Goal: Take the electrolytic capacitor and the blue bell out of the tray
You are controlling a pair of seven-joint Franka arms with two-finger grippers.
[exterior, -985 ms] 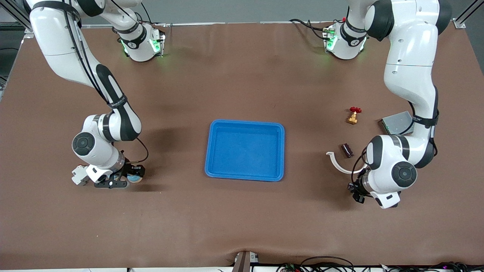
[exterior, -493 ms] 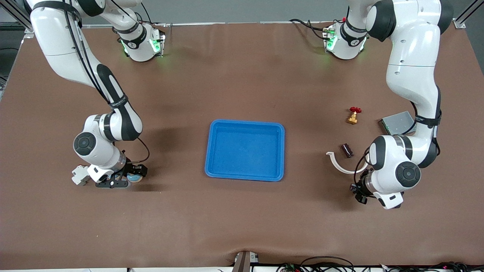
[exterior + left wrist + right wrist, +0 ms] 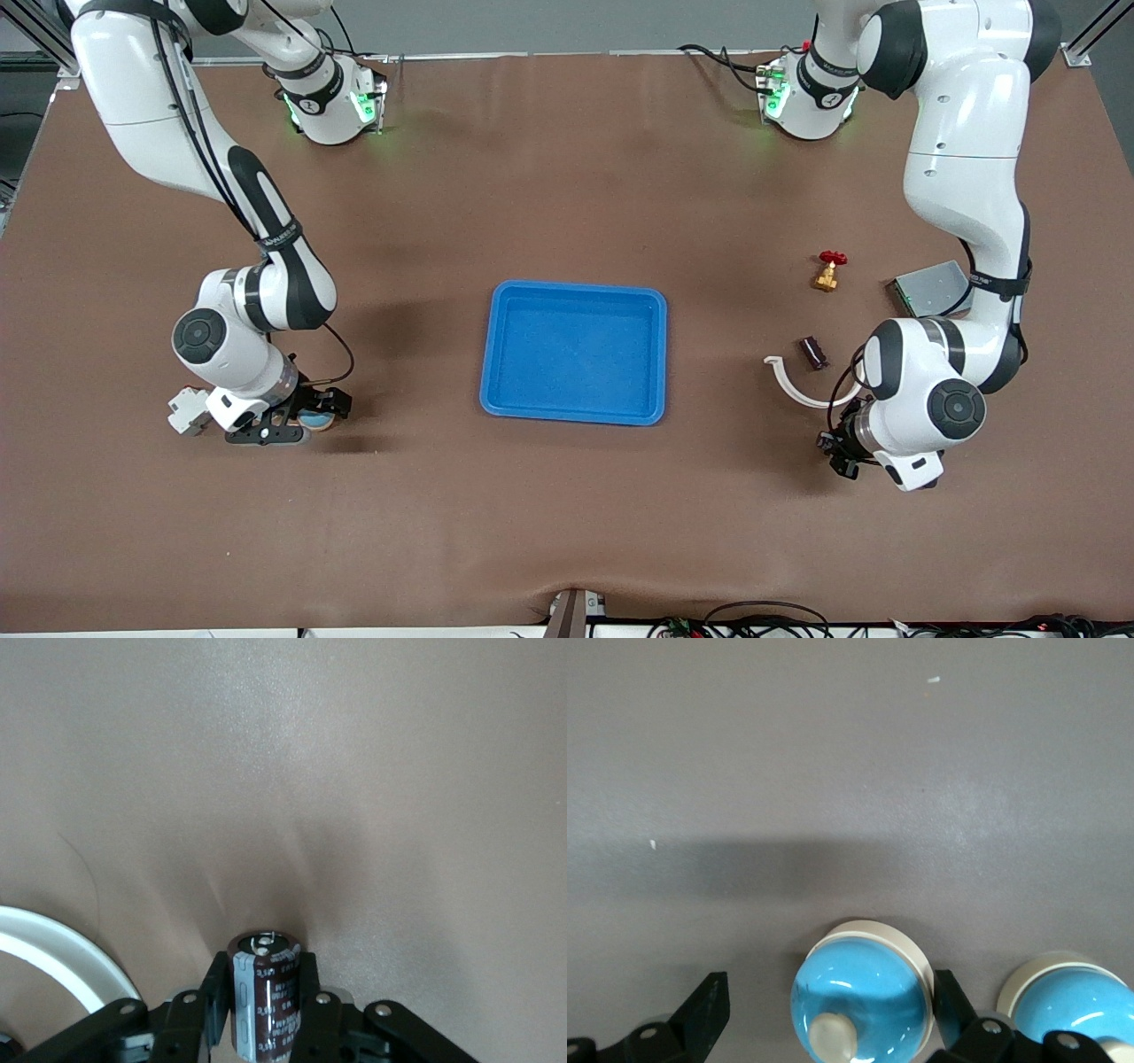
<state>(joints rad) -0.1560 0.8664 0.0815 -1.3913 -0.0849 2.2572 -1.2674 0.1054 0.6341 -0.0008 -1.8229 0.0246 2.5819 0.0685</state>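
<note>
tray (image 3: 574, 352) bare mid-surface | right tool (image 3: 292, 424) wide around blue bell (image 3: 861, 997), resting on surface toward right arm's end | left tool (image 3: 266, 1014) clamps electrolytic capacitor (image 3: 264, 992), toward left arm's end | risk: lifting finger clips bell, rolling it

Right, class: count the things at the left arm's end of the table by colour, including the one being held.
Dark brown: 2, held capacitor, small piece
White: 1, curved strip
Grey: 1, metal box
Brass with red handle: 1, valve
Total: 5
</note>
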